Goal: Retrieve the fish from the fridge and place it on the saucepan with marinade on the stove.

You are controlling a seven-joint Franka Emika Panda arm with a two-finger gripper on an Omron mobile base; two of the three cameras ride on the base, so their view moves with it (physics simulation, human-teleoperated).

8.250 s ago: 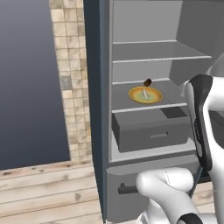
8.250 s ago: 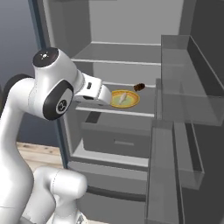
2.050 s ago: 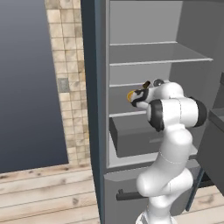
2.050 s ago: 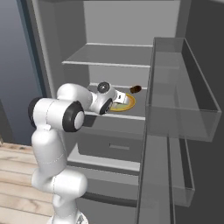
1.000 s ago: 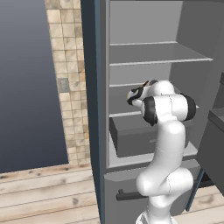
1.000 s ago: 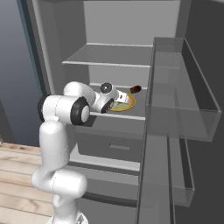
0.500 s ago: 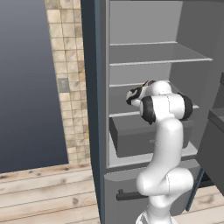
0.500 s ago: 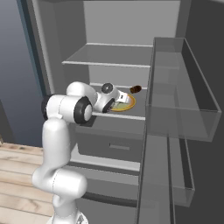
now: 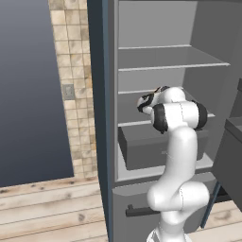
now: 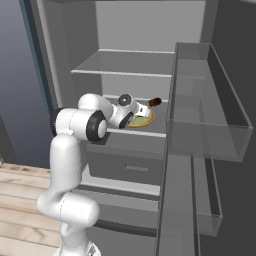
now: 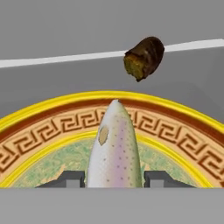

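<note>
Inside the tall grey fridge (image 10: 90,65), the two-finger gripper (image 11: 114,178) is pinching the pale speckled fish (image 11: 114,153) lying on the gold-rimmed patterned plate (image 11: 175,127), a dark brown lump (image 11: 144,57) at one o'clock, so lifting and stove delivery are remaining.

Fish (image 11: 114,148): smooth, slight sheen, speckled skin. Plate (image 11: 39,131): glazed-looking, glossy gold rim, patterned band. Dark lump (image 11: 145,57): rough, matt. Fridge (image 9: 108,118) int.: matt grey, plastic-looking; door bins (image 10: 210,120): translucent, smooth. Floor (image 9: 47,208): wood planks, matt. Wall (image 9: 71,85): stone-look tile.
</note>
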